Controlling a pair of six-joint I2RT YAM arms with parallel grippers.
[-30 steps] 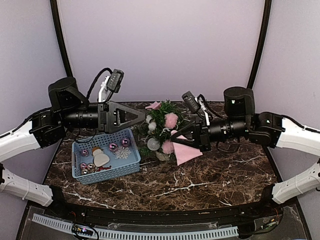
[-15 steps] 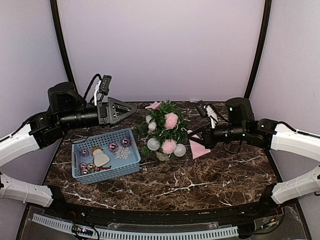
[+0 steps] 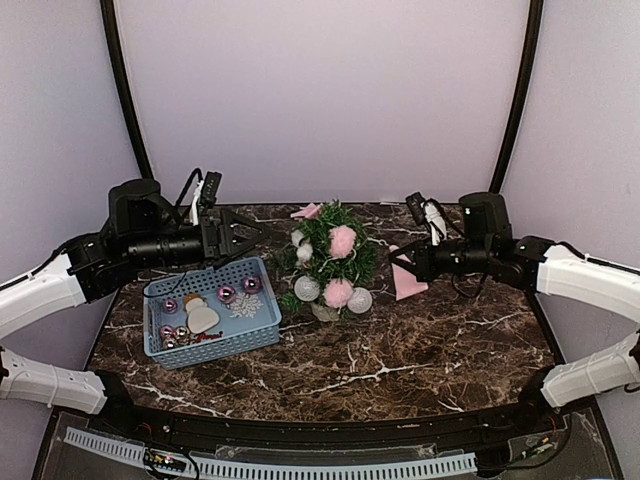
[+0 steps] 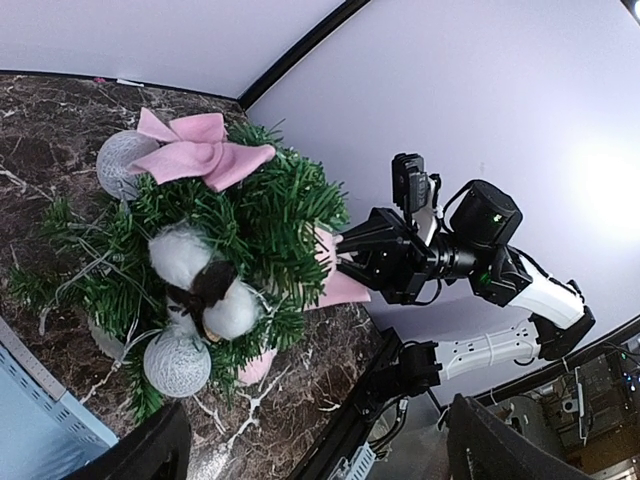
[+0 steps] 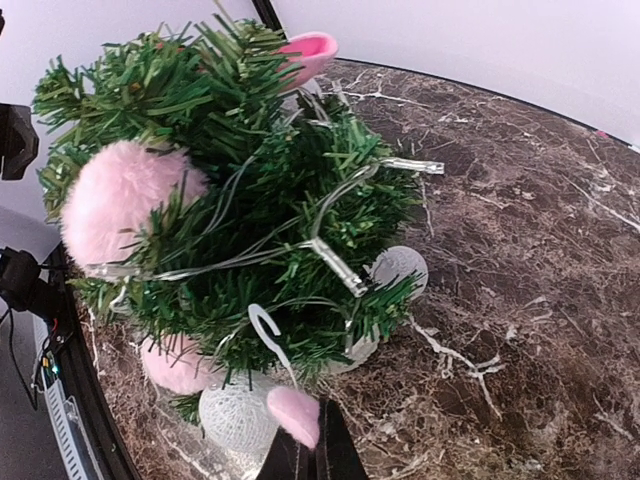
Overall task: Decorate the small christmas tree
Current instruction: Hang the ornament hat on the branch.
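Tree (image 3: pixel 330 262): upright on the far middle of the counter (image 3: pixel 400 360), between the two claws and touching neither; base mostly hidden under branches.

Tree trim: pink bow (image 4: pixel 200 150) at the top, pink pom-poms (image 3: pixel 343 241) on the near side, silver balls (image 3: pixel 307 288) low down, a clear light string (image 5: pixel 330 250) looped through the needles.

Left claw (image 3: pixel 250 237): wide open, empty, level above the far edge of the basket (image 3: pixel 210 312), pointed at the tree but well short of it.

Left fingers (image 4: pixel 150 450): spread to both lower corners of the wrist view, nothing between them.

Right claw (image 3: pixel 402 264): closed, pinching a pink cloth (image 3: pixel 408 282) at its tip, held just right of the tree and aimed toward it.

Right wrist view: fingers (image 5: pixel 310 455) pressed together at the bottom edge, pink cloth end right above them, tree filling the left and middle of the frame.

Basket: blue, left of the tree, flat on the counter; purple baubles (image 3: pixel 227 294), a pale figure (image 3: pixel 200 315) and a white snowflake (image 3: pixel 245 306) inside.
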